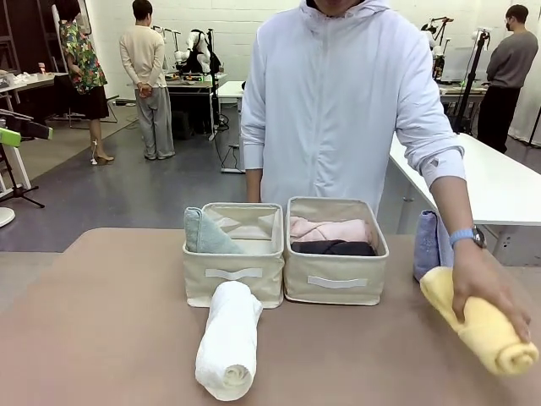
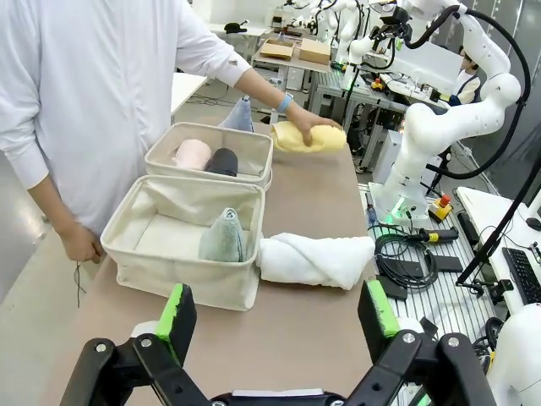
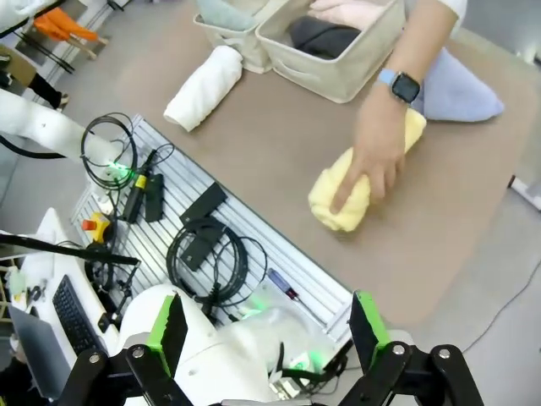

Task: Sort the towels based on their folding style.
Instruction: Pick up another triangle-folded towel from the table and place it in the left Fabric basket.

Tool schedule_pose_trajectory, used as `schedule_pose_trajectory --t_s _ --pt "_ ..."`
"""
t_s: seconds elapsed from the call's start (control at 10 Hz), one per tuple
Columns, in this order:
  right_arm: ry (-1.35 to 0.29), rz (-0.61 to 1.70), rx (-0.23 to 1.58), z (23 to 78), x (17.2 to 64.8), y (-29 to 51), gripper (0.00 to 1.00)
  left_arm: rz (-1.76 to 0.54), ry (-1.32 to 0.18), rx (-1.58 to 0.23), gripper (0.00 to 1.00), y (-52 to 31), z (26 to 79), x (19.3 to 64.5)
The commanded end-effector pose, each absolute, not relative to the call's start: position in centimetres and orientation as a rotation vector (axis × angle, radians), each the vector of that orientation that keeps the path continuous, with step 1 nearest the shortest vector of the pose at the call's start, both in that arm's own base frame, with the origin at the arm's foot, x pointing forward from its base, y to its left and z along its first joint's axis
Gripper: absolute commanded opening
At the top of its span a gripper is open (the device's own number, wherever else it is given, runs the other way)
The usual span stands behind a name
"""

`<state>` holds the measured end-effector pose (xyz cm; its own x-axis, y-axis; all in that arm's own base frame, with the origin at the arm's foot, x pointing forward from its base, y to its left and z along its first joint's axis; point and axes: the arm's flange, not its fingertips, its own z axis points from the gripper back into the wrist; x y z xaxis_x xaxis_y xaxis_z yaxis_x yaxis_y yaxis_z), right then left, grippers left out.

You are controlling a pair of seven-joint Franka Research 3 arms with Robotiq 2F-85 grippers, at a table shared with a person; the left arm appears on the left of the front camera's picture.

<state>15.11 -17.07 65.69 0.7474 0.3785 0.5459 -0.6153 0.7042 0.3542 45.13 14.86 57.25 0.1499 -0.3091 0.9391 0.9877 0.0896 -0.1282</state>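
3 of 6 sorted: pale green cone towel point(image 1: 205, 233) in left basket point(image 1: 232, 283); pink roll point(image 1: 330, 228) and dark grey roll point(image 1: 334, 248) in right basket point(image 1: 334, 292).
Left over: white roll point(image 1: 230, 338) on worktop point(image 1: 110, 321), against left basket; blue cone towel point(image 1: 431, 244) just beside right basket; yellow roll point(image 1: 478, 326) under person's hand point(image 1: 486, 283).
Left pincer point(image 2: 277, 304): released, empty.
Right pincer point(image 3: 269, 326): released, empty.

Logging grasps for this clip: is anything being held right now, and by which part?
The left gripper and right gripper are open, holding nothing. The person's hand clasps the yellow towel around its middle.
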Motion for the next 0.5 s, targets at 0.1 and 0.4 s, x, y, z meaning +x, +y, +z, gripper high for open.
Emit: schedule_pose_trajectory --t_s 0.1,0.4 --pt "-0.419 0.565 0.566 65.9 15.4 -17.1 1.0 -1.206 -0.91 -0.989 1.0 15.0 57.4 45.2" --pt "-0.32 0.562 0.519 66.7 17.6 -15.1 1.0 -1.206 -0.91 -0.989 1.0 15.0 57.4 45.2"
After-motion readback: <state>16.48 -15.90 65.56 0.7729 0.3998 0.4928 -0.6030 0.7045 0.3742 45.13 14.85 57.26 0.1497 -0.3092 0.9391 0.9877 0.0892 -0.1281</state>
